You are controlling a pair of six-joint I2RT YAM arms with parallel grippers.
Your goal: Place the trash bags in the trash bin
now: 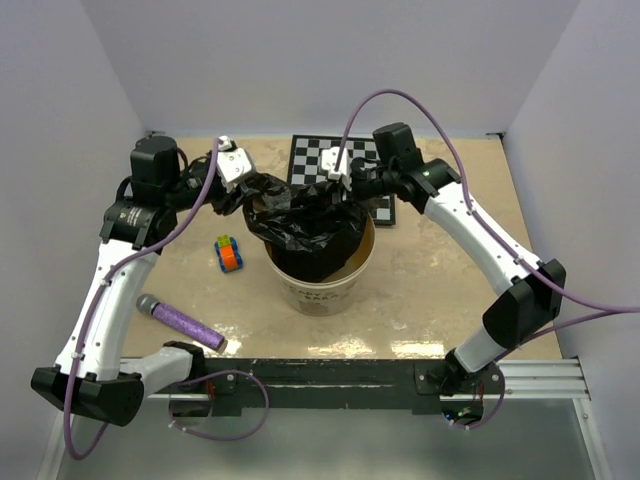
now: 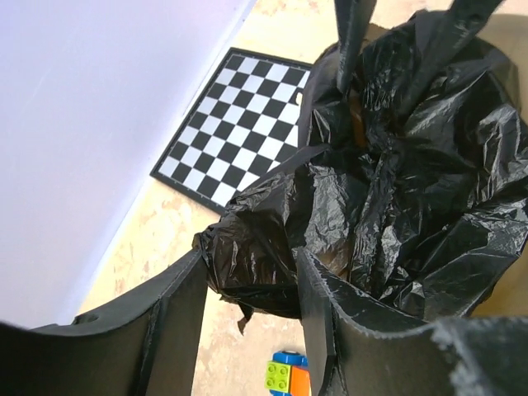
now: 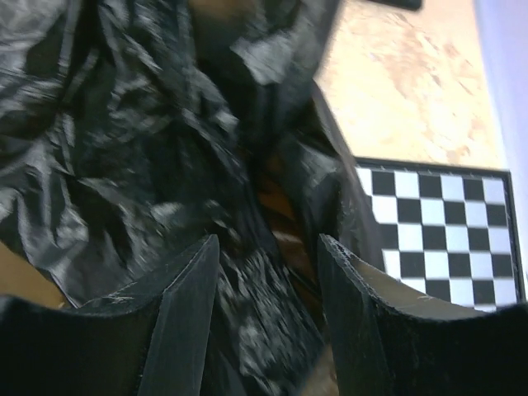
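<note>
Trash bag (image 1: 310,225) (image 2: 412,165) (image 3: 107,124): 1 large sheet of wrinkled, glossy black film, draped over the mouth of the bin and sagging into it.
Trash bin (image 1: 322,292): round, cream, upright near the middle of the table (image 1: 440,270), just in front of the chessboard.
Left gripper (image 1: 250,188) (image 2: 249,260): part open around a bunched corner of the trash bag, holding it off the bin's left rim and above the table; in the left wrist view the wad is at the tips of the 2 fingers (image 2: 177,318).
Right gripper (image 1: 338,188) (image 3: 268,247): part open at the film by the bin's far rim, over the near edge of the chessboard; the right wrist view is blurred, but black film packs the space between its fingers (image 3: 351,322).
Bag between the 2 grippers: the film runs from one to the other, crumpled rather than taut.
Chessboard (image 1: 330,155) (image 2: 239,124) (image 3: 445,223): flat at the far side of the table, partly covered by the right gripper.
Toy block car (image 1: 230,253) (image 2: 289,375): blue, orange and green, on the table just left of the bin, apart from it.
Purple roll (image 1: 182,322): lying at the near left, well apart from the bin.
</note>
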